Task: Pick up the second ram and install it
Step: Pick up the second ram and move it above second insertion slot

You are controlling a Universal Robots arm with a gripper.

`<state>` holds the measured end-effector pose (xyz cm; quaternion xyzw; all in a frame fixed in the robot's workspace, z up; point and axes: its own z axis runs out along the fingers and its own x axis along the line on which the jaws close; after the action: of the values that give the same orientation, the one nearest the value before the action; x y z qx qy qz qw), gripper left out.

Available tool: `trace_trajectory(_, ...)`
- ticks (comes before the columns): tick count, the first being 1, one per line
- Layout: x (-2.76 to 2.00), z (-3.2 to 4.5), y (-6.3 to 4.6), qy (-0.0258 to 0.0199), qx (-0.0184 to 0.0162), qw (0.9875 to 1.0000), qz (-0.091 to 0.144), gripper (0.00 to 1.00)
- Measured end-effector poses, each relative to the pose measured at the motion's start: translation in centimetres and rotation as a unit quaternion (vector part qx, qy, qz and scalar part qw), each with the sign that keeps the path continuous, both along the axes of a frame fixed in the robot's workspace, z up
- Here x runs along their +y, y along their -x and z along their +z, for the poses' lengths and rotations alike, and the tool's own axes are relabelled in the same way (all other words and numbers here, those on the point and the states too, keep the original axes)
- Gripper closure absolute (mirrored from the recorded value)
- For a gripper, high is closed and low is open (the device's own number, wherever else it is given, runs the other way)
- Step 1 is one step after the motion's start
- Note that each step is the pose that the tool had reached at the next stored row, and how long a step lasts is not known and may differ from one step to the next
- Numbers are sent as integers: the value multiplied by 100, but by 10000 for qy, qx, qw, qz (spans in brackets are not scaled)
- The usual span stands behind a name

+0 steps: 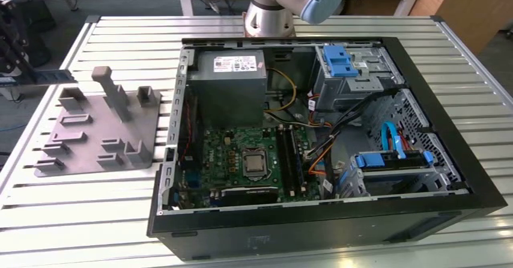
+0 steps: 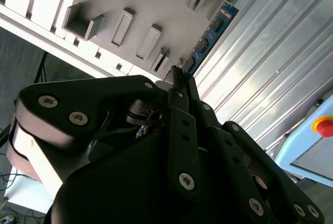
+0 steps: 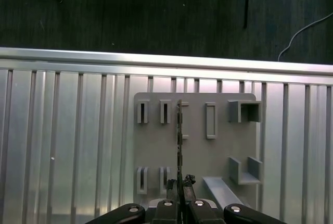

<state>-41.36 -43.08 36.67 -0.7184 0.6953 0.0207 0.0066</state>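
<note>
The gripper is pressed together on the ram, one finger on each flat face. In the first wrist view the stick shows edge-on as a thin dark line running out from the fingertips. In the second wrist view its blue-green board reaches out past the gripper. It hangs over the grey fixture plate, and from where I stand it looks clear of the plate's holders rather than seated in one.

So the pick-up looks done, and the work in hand is carrying the stick. The open case sits just beside the plate on the slatted worktop, with the long black slots on the board inside.

To do this well, I'd say the pinch should hold firm and square so the stick can't swing between the fingers. The long edge should run the same way as the slots. The cables crossing the case beside the slots look like the thing to keep away from.
</note>
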Motion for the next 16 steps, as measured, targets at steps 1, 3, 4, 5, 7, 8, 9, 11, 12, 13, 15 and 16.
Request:
trace_trajectory(1,0,10,0,0,0,10000,0,86)
trace_trajectory(3,0,31,0,-1,0,10000,0,86)
trace_trajectory(4,0,41,0,-1,0,10000,0,86)
trace_trajectory(5,0,52,0,-1,0,10000,0,86)
trace_trajectory(7,0,76,0,-2,0,10000,0,86)
trace_trajectory(8,0,88,0,-2,0,10000,0,86)
trace_trajectory(9,0,99,0,-3,0,10000,0,86)
trace_trajectory(11,0,122,0,-3,0,10000,0,86)
trace_trajectory(12,0,135,0,-4,0,10000,0,86)
trace_trajectory(13,0,149,0,-3,0,10000,0,86)
trace_trajectory(15,0,159,1,-4,-1,10000,0,86)
trace_trajectory(16,0,159,0,-5,-2,10000,0,86)
